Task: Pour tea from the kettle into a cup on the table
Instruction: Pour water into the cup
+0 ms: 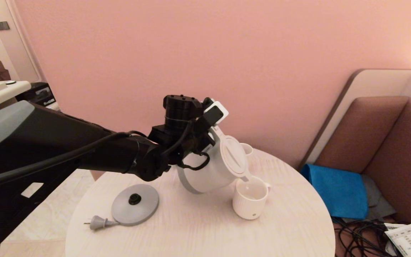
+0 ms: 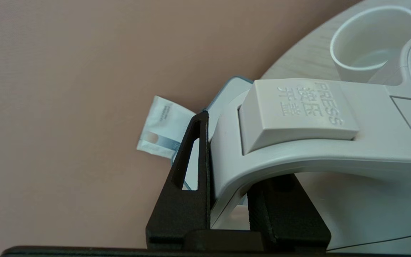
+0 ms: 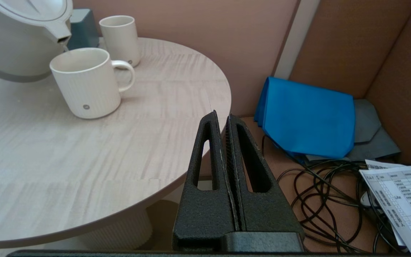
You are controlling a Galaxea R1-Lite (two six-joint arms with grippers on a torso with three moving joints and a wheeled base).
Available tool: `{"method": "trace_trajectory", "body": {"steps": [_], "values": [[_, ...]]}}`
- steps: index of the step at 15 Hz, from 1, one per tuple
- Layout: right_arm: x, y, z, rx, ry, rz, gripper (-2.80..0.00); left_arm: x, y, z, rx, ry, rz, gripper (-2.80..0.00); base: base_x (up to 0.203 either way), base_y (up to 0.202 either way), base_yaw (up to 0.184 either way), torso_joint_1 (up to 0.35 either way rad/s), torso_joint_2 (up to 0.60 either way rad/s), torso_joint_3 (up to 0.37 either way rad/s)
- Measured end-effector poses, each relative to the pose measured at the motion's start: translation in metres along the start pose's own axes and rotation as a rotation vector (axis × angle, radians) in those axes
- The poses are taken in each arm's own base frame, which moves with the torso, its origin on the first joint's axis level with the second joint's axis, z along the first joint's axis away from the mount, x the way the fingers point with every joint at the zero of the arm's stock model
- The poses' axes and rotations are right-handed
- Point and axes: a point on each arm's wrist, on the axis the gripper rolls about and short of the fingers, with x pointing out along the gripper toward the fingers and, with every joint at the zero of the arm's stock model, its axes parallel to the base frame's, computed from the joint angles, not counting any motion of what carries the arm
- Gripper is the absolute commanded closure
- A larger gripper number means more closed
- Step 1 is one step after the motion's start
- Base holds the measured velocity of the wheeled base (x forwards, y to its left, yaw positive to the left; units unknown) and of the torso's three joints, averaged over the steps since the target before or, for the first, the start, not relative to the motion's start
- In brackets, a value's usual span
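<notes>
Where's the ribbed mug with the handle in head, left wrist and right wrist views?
Head view: the cup stands right of centre on the table, under the kettle spout.
Left wrist view: cup at top right, past the kettle handle held by the left claw.
Right wrist view: cup upper left.
Shared landmark: the kettle spout.

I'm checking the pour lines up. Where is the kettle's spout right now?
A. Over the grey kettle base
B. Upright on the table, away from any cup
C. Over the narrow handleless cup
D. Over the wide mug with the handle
D: the left gripper holds the kettle by its handle, tilted, with its spout just above the rim of the wide handled mug; the handleless cup stands further back on the table.
</notes>
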Motion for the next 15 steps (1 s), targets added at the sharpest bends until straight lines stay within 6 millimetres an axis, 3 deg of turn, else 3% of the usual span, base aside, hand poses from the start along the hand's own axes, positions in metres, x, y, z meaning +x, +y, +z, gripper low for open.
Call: {"method": "trace_trajectory", "body": {"steps": [15], "values": [[0.0000, -0.0001, 0.0000, 0.009, 0.000, -0.004, 0.00, -0.0019, -0.0053, 0.0107, 0.112, -0.016, 0.014, 0.00, 0.000, 0.000, 0.000, 0.000, 0.00, 0.000]]}}
